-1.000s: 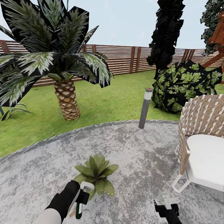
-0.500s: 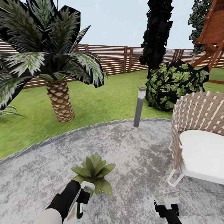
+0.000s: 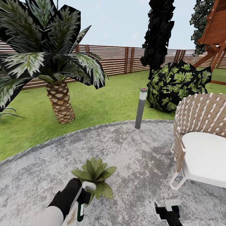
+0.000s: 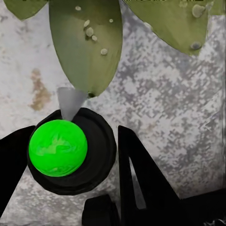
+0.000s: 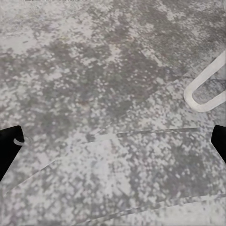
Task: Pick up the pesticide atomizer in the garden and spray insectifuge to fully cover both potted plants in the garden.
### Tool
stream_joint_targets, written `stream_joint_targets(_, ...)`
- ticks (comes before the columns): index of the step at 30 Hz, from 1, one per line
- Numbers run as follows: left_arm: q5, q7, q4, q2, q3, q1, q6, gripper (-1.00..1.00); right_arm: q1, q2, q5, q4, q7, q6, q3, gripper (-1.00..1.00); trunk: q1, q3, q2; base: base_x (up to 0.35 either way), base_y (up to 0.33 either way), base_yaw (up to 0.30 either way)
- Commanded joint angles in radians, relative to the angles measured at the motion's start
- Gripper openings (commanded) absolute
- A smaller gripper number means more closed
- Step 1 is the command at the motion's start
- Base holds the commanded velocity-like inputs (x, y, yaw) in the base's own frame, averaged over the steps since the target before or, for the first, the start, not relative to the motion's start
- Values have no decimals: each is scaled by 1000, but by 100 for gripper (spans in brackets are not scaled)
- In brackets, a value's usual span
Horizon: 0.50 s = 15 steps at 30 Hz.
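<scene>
While my left arm reaches down at 7 o'clock in the head view, much of what it carries stays covered.
Left gripper (image 3: 82,201): clamped on the pesticide atomizer (image 3: 80,211); from the head cam just a dark green strip shows under white parts. Rest hidden by my black wrist.
Atomizer, left wrist view (image 4: 58,148): bright green round top in a black ring, pale nozzle tip aimed at a leaf.
Potted plant (image 3: 95,175): on the patio (image 3: 131,157) at 6 o'clock, just ahead of my left gripper. Pot can't be made out under the leaves; near leaves partly covered by gripper.
Right gripper (image 3: 168,209): at 5 o'clock, cut off by frame edge; fingers spread wide apart in right wrist view, nothing between them.
Chair (image 3: 201,141): 3 o'clock, cut off at frame edge; one leg loop (image 5: 205,92) partly seen.
Palm (image 3: 59,100): 10 o'clock on the lawn, fronds cropped.
</scene>
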Motion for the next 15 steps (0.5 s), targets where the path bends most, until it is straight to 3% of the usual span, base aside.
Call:
stream_joint_targets(1,-11,-15,-1,-1,-1,-13,17,-100,0,0,-7,0,-3,-2,9,100,0,-1,0,0,0,0)
stream_joint_targets(6,-14,-50,-2,1,-2,-36,82,-100,0,0,-7,0,-3,-2,9,100,0,-1,0,0,0,0)
stream_joint_targets(15,-11,-55,-41,-9,2,-21,71,-100,0,0,-7,0,-3,-2,9,100,0,-1,0,-5,2,-6)
